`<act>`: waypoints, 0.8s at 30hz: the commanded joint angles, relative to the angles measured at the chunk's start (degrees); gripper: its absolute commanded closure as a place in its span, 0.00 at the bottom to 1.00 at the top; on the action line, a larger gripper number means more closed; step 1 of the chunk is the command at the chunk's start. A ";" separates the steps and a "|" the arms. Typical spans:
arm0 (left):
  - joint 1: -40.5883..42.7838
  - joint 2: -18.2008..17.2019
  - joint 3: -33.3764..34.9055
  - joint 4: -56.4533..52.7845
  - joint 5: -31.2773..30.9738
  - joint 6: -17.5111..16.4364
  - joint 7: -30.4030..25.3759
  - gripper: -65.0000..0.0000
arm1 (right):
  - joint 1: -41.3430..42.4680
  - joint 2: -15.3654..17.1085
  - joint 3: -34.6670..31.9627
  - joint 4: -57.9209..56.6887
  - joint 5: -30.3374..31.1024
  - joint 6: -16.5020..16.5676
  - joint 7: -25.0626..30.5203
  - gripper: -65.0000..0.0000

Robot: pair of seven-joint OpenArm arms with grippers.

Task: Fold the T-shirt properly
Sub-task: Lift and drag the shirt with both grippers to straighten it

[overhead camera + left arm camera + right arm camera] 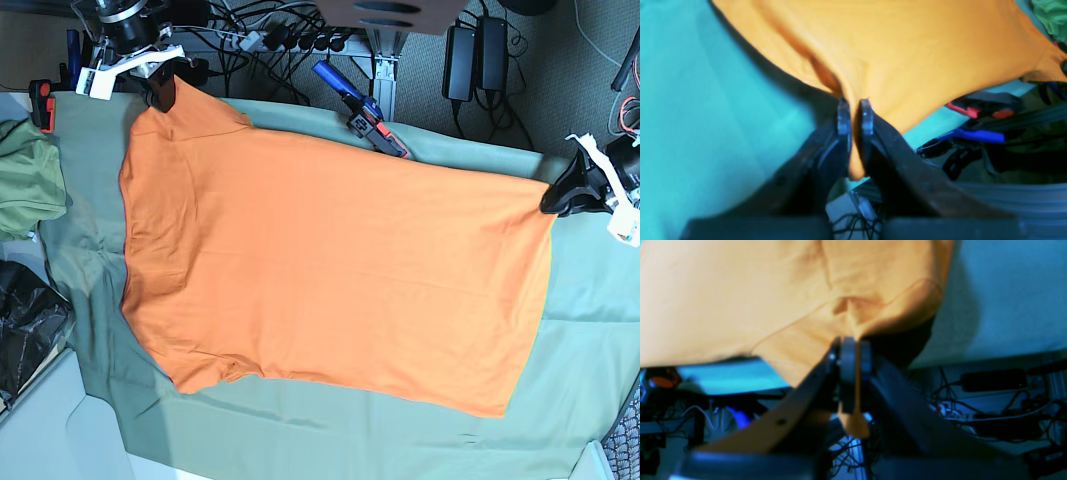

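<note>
Orange cotton T-shirt (330, 270) lies spread across the green-clothed worktop (590, 330); the left pincer (855, 111) pinches its hem corner, the right pincer (853, 353) its sleeve at the far edge.

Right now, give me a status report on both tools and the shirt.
Left tool shut on T-shirt hem corner. Right tool shut on sleeve end. Shirt spread on the table cloth. Clamp beside far edge, green garment at the side.

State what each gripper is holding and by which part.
Both grip the T-shirt. The left gripper pinches a corner at the hem end; the right gripper pinches the edge at the sleeve and shoulder end.
</note>
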 commanded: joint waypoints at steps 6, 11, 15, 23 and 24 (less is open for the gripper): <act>-2.01 -0.81 -0.48 0.92 -0.33 -0.93 -1.62 1.00 | 2.84 0.59 0.70 4.02 0.26 2.69 1.14 1.00; -4.70 -0.81 -0.39 -0.44 0.81 -0.93 -2.10 1.00 | 8.52 0.59 0.70 3.93 -1.86 2.71 1.09 1.00; -7.52 -0.31 -0.33 -2.54 0.85 -0.93 -2.08 1.00 | 12.98 0.61 0.70 2.84 -3.04 3.13 1.05 1.00; -13.75 0.33 3.96 -9.84 2.25 -0.93 -2.97 1.00 | 18.60 0.63 0.63 -0.50 -3.10 4.17 1.07 1.00; -14.51 0.31 4.68 -10.21 2.89 -0.93 -3.37 1.00 | 19.23 0.63 0.61 -1.11 -3.10 4.17 1.11 1.00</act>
